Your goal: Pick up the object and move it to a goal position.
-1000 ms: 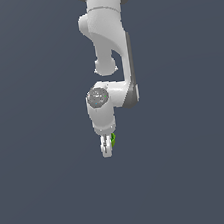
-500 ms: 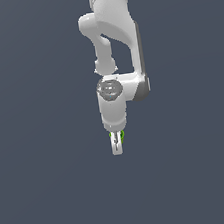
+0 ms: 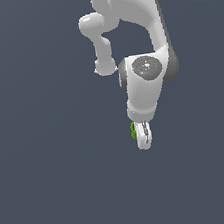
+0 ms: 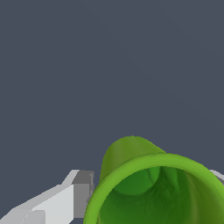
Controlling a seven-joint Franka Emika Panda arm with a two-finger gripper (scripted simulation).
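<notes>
The object is a tiny bright green cup-like cylinder (image 3: pixel 134 130), peeking out on the exterior view's left side of the white gripper (image 3: pixel 143 139), which hangs below the arm and is shut on it. In the wrist view the green object (image 4: pixel 153 188) fills the lower part of the picture, its hollow top facing the camera. One white and grey finger (image 4: pixel 57 201) presses against its side; the other finger shows only as a sliver at the picture's edge.
Plain dark grey ground surrounds the arm in both views. The white arm's elbow and wrist links (image 3: pixel 145 84) stand above the gripper.
The arm has swung toward the exterior view's right and slightly up, carrying the green object along in the shut gripper.
</notes>
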